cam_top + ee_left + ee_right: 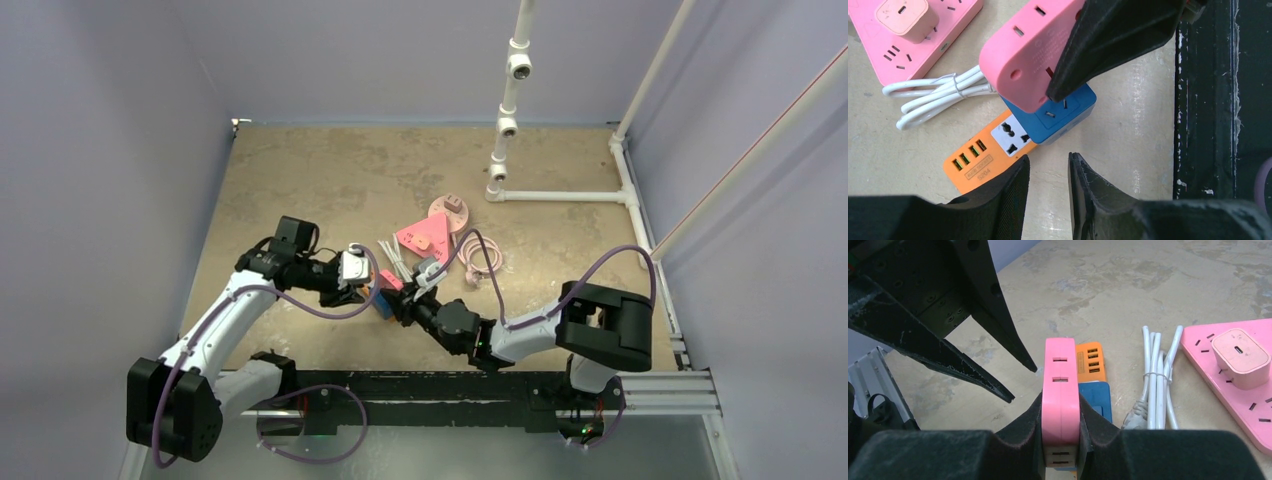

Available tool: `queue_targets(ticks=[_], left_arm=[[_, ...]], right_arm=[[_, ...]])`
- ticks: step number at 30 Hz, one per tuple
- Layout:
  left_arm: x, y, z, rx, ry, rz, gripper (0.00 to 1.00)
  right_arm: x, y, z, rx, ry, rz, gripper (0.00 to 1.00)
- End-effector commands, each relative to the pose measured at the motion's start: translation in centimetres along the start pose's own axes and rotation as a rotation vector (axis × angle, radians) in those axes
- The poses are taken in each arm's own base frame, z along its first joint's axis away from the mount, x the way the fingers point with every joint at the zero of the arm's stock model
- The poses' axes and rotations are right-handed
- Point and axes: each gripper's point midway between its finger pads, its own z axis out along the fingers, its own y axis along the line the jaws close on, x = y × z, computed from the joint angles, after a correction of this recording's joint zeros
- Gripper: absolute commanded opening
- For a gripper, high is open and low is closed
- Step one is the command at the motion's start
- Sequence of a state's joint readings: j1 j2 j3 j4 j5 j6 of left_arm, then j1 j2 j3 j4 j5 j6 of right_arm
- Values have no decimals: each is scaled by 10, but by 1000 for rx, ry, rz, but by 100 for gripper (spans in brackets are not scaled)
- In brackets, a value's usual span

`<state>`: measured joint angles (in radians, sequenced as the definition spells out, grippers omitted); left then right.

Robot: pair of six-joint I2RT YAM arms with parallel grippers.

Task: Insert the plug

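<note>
Clamped edge-on between the pads of the right gripper (1061,425): pink socket block (1061,370), jaws shut on its two flat faces, far end sticking out past the fingertips. Held tilted over the blue cube adapter (1068,112), overlapping it in the left wrist view. Touching or just clear: cannot tell. Lying on the table (1128,150): orange power strip (975,162), blue cube at one end of it. Hovering over the strip's USB end: left gripper (1048,167), jaws apart by a narrow gap, nothing between them.

Hidden: any prongs on the pink block, behind the right finger; the join between blue cube and orange strip. Cut off at the frame edge in both wrist views: pink triangular strip (948,30). Overhead: cluster between the grippers too small to sort.

Counted:
- two grippers
- one pink block
- one blue cube
- one orange strip, with four USB ports and one white universal socket showing
- one tied white cable bundle (933,92)
- one triangular strip carrying one pink charger (903,17)
- farther back, one round pink piece (450,208) and one coiled pinkish cable (483,258)
</note>
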<state>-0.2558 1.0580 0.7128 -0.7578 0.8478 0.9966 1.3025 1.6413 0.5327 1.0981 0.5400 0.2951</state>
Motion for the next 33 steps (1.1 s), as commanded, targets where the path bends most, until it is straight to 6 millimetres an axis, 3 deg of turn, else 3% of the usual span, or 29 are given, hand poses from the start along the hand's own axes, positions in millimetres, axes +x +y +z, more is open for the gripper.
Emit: queue_targets(ticks=[1,14,33], left_arm=[[-24,9,0,-9,-66,42,32],[-27,13,5,-10,-77,32,32],[-13,9,14,19,-37,45,26]], right_arm=[[-20,6,6,14,-73,35,0],[-17,3,8,34,-80,44,0],[-20,5,13,40,-105,39,0]])
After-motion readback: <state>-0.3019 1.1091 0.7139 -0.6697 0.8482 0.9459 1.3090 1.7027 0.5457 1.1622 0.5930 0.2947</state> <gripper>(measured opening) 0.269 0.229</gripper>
